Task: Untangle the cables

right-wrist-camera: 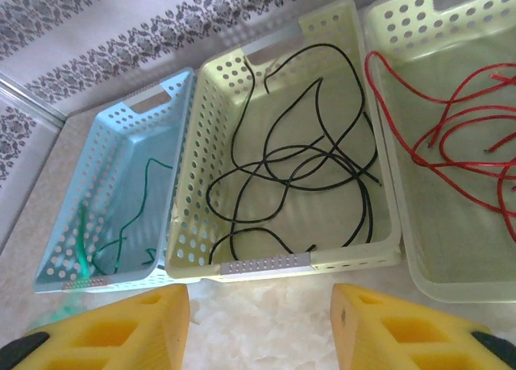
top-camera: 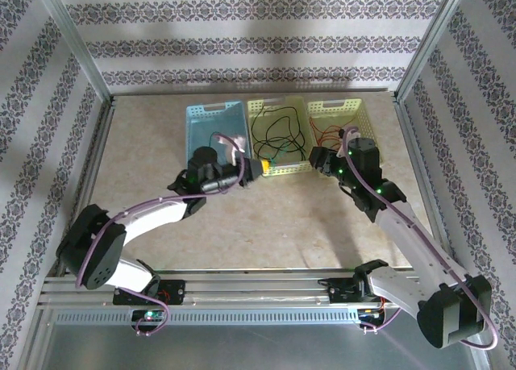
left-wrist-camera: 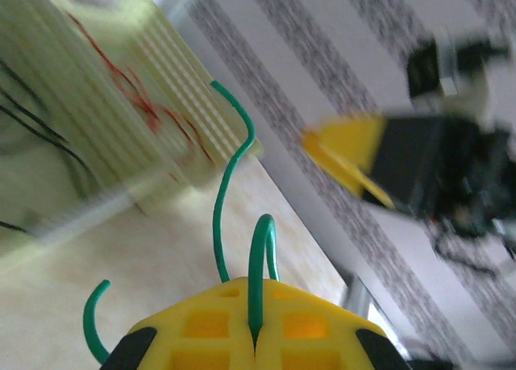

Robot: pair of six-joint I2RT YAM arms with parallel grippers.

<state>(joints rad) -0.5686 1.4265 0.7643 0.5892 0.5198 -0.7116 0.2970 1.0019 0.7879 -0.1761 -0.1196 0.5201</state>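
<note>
Green cable is clamped between the closed fingers of the left gripper, with loops standing up from the pinch. This gripper sits at the near-left corner of the middle basket. A green strand also lies in the blue basket, left of the middle basket. Black cable is coiled loosely inside the middle basket. Red cable lies in the right basket beside it. Right gripper hangs near where the middle and right baskets meet, fingers apart, nothing between them.

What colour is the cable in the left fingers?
Green. The cable shows best in the left wrist view.
</note>
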